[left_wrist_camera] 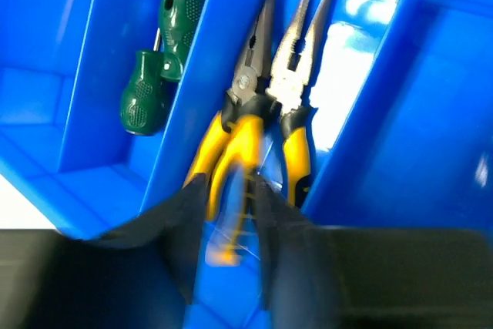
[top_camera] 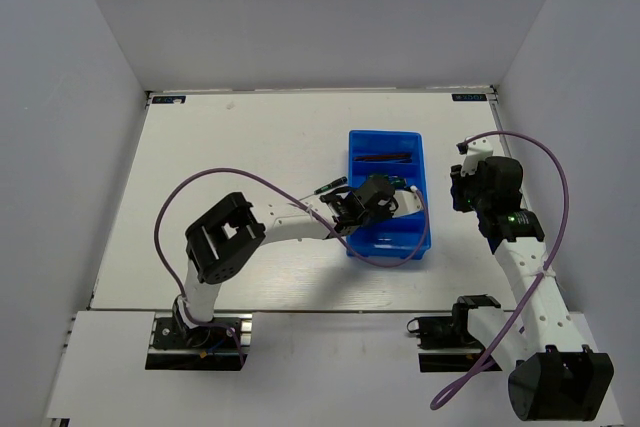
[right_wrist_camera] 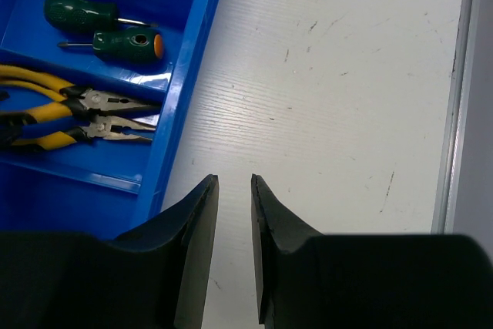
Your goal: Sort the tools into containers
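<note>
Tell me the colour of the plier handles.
The plier handles are yellow with black; best seen in the left wrist view.

The bright blue rectangular plastic tray [left_wrist_camera: 431, 113] is smooth and glossy, catching white glare. The yellow-handled pliers [left_wrist_camera: 250, 82] have bare metal heads, one dull grey, one bright. The stubby green-handled screwdrivers [left_wrist_camera: 142, 102] have dimpled plastic grips. The white desk [right_wrist_camera: 347, 113] is matt, finely ribbed and scuffed.
</note>
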Controlling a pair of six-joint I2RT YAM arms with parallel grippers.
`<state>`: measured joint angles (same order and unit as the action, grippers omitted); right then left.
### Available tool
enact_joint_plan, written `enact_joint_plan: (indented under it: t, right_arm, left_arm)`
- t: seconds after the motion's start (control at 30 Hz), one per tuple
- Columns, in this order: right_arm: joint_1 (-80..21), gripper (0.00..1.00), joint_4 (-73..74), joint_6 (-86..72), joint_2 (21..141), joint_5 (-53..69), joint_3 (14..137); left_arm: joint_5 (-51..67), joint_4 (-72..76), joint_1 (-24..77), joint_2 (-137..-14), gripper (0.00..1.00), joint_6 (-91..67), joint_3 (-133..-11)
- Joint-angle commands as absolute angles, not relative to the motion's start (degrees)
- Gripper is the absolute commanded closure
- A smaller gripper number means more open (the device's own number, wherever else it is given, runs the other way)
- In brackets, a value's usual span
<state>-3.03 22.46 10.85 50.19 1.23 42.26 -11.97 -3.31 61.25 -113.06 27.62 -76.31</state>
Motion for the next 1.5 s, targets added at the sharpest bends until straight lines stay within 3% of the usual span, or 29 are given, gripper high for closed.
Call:
enact_joint_plan:
  t: [0.0,0.1,0.27,0.3,0.33,0.4,0.43,0.5,0.53,0.57,0.6,0.63,0.67,0.77,0.87,0.93,1.0,1.07,1.2,1.37,1.47]
  right_arm:
    - [-2.7,0.70,20.2,10.2,49.1,1.0,42.0]
    - [-2.8,0.70,20.3,10.2,49.0,1.0,42.1]
    - [-2.7,0.70,20.3,10.3,49.3,1.4,42.1]
    - [-2.8,0.74,20.3,10.3,49.3,1.6,41.9]
    - [-2.9,0.81,20.5,10.5,49.1,1.8,41.9]
    - [-2.9,1.00,21.5,11.2,49.4,4.9,41.9]
    - [-2.9,1.00,22.2,11.7,49.7,8.8,42.0]
    - [-3.0,1.00,25.0,15.3,49.8,16.9,42.1]
    - [-2.8,0.92,25.6,16.5,50.4,21.7,42.3]
    - [-2.9,0.74,26.2,17.1,50.5,23.8,42.6]
    - [-3.0,0.46,27.5,18.6,51.1,29.2,42.9]
    - [-3.2,0.38,29.3,20.5,51.6,30.5,43.1]
    - [-3.1,0.33,30.5,21.6,52.1,32.0,43.7]
    - [-3.4,0.27,32.0,27.2,51.7,38.7,43.2]
    - [-4.8,0.37,33.7,36.8,53.2,51.2,44.3]
    - [-6.1,0.47,35.0,42.0,57.5,55.6,48.4]
    - [-9.8,0.47,36.4,42.9,63.3,55.1,57.6]
    - [-17.9,0.43,41.4,46.4,70.6,48.3,69.2]
    - [-29.9,0.32,48.1,49.4,91.8,36.5,85.4]
    - [-37.9,0.32,58.3,58.4,111.7,28.0,107.3]
    - [-39.8,0.35,54.3,65.2,114.7,22.6,105.4]
  left_arm:
    - [-14.0,-1.8,61.4,-111.0,0.55,26.8,-78.4]
    - [-14.8,-1.8,61.4,-109.8,0.42,25.3,-78.4]
    - [-14.2,-1.3,61.4,-106.4,0.46,20.3,-78.4]
    - [-14.2,-0.8,61.4,-104.2,0.52,18.9,-78.4]
    - [-14.2,-0.8,61.4,-102.9,0.75,17.0,-78.4]
    - [-15.4,-2.5,59.3,-100.0,0.94,10.5,-78.4]
    - [-17.7,-2.5,58.8,-96.9,1.00,9.2,-76.1]
    - [-17.8,-6.2,56.6,-93.9,1.00,6.1,-74.9]
    - [-17.8,-7.5,55.5,-92.5,1.00,4.8,-73.8]
    - [-17.8,-8.9,53.2,-89.9,1.00,2.6,-73.1]
    - [-17.8,-10.1,51.8,-88.8,1.00,1.6,-72.4]
    - [-17.8,-12.3,50.5,-87.8,0.91,0.5,-70.8]
    - [-17.8,-13.5,48.9,-86.9,0.63,-0.6,-69.9]
    - [-15.1,-18.7,41.6,-84.4,0.31,-6.1,-66.6]
    - [-14.2,-23.5,35.2,-81.2,0.23,-11.9,-63.0]
    - [-20.5,-27.2,31.4,-77.4,0.17,-17.5,-60.2]
    - [-28.3,-29.3,29.0,-74.6,0.05,-20.1,-58.7]
    - [-32.2,-30.5,25.8,-72.2,0.00,-21.7,-56.5]
    - [-41.0,-31.3,23.6,-66.7,0.00,-20.9,-54.3]
    - [-48.8,-30.0,22.0,-58.5,0.00,-20.2,-51.6]
    - [-48.8,-29.4,21.4,-54.9,0.00,-20.2,-50.3]
